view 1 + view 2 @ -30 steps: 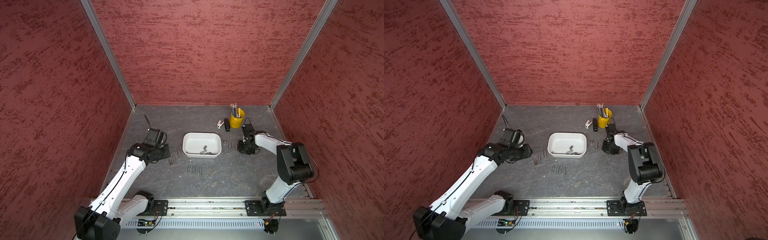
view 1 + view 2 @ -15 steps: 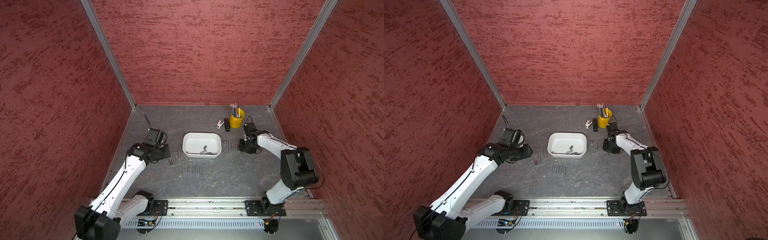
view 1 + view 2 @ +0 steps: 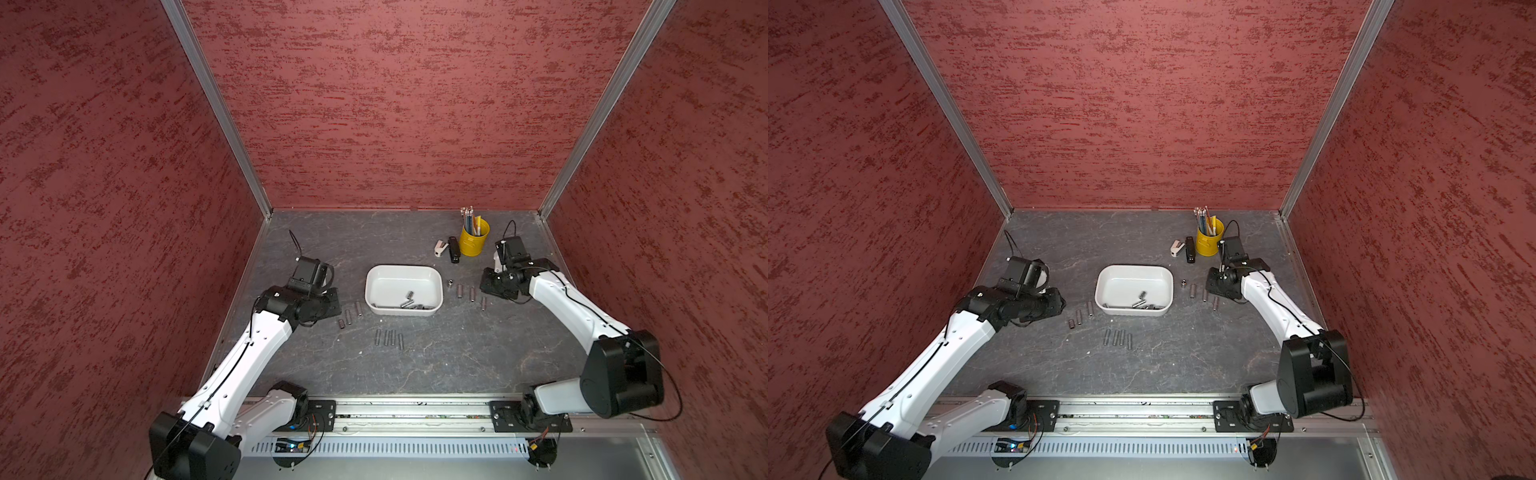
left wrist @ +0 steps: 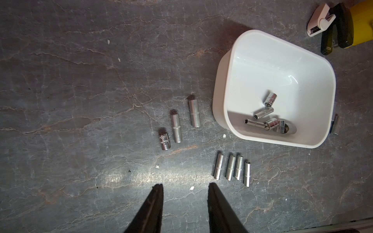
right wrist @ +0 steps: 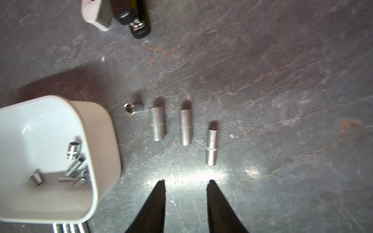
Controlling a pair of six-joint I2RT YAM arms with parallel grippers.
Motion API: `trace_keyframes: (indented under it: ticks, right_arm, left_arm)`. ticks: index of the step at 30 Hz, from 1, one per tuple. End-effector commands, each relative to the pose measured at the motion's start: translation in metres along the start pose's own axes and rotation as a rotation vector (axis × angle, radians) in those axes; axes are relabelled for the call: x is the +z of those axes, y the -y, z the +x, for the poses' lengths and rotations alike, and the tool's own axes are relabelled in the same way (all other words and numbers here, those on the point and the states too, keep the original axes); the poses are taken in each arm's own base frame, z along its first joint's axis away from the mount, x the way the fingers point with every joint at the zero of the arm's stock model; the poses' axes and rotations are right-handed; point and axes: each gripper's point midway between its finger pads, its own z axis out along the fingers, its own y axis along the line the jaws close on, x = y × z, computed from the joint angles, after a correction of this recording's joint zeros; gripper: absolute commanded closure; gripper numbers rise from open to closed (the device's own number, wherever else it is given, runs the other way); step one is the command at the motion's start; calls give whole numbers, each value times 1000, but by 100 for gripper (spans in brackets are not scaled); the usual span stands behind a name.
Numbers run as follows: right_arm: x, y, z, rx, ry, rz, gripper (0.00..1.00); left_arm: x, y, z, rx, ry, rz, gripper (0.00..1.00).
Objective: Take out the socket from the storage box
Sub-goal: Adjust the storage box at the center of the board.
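Note:
The white storage box point(image 3: 402, 268) sits mid-table and holds several short chrome sockets point(image 3: 409, 296), bunched toward its near wall point(image 4: 270, 98). My left gripper point(image 4: 185, 184) hangs open over bare slate, left of the box point(image 4: 220, 80), with nothing between its fingers. In the same view a row of three sockets point(image 4: 176, 131) and a row of several slim ones point(image 4: 232, 167) lie ahead of it. My right gripper point(image 5: 186, 181) is open and empty, right of the box point(image 5: 101, 131). A row of sockets point(image 5: 185, 127) lies just beyond its tips, untouched.
A yellow pencil bucket point(image 3: 473, 239), a black stapler point(image 3: 454, 249) and a small pale stapler point(image 3: 440, 247) stand behind the right gripper point(image 3: 490, 286). Red walls enclose the table on three sides. A metal rail point(image 3: 415, 411) runs along the front.
The right gripper's jaws have widened a little and the right arm's elbow has swung outward to the right. The left arm has not moved.

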Motion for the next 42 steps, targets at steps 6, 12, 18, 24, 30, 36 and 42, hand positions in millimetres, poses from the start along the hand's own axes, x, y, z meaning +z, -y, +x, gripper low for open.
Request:
trace_keyframes:
  ticks: [6, 12, 18, 24, 30, 36, 42]
  right_arm:
    - [-15, -62, 2, -69, -3, -102, 60]
    - [8, -94, 16, -117, -63, -112, 60]
    - [36, -122, 26, -176, -114, -96, 59]
    - [71, -120, 24, -178, -133, -11, 62]
    - [94, -115, 27, -183, -157, 50, 64]
    - [92, -125, 27, -190, -152, 20, 64]
    - [73, -134, 20, -207, -127, 4, 64]
  left_arm:
    - [0, 0, -1, 13, 13, -2, 61]
    - [0, 1, -1, 12, 16, 0, 60]
    - [-1, 1, -2, 14, 16, 2, 60]
    - [0, 1, -1, 15, 14, 1, 60]
    - [-1, 1, -2, 15, 17, 3, 60]
    - [1, 1, -1, 15, 11, 1, 60]
    - [0, 1, -2, 15, 12, 0, 60]
